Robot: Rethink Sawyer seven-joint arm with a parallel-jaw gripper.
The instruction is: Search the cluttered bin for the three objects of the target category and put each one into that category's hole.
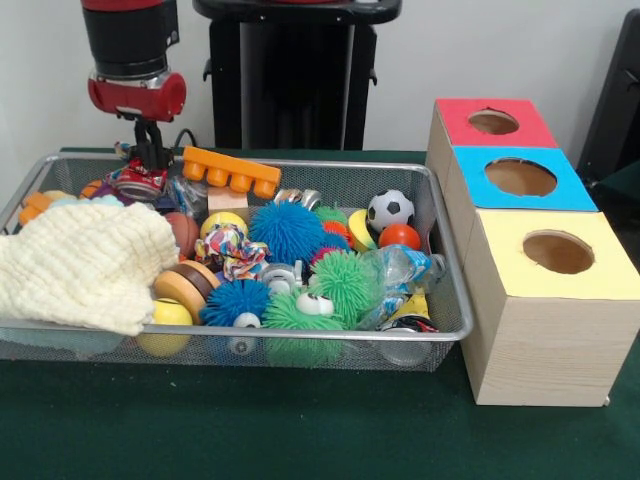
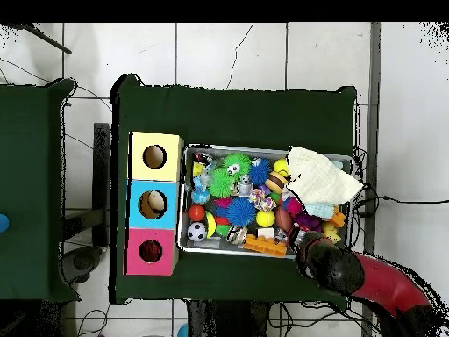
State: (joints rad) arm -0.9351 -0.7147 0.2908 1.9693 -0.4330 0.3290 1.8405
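The silver wire-mesh bin sits on the green table, full of toys; it also shows in the overhead view. My gripper hangs over the bin's far left corner, with its fingers on a small red and white object. In the overhead view the arm covers the gripper. The red-topped hole is the farthest of the boxes right of the bin, also seen from overhead. I can pick out no fuzzy plush animal among the clutter; a cream cloth covers the bin's left part.
The blue-topped hole and the yellow-topped hole stand nearer than the red one. In the bin lie spiky blue and green balls, a soccer ball and an orange studded block.
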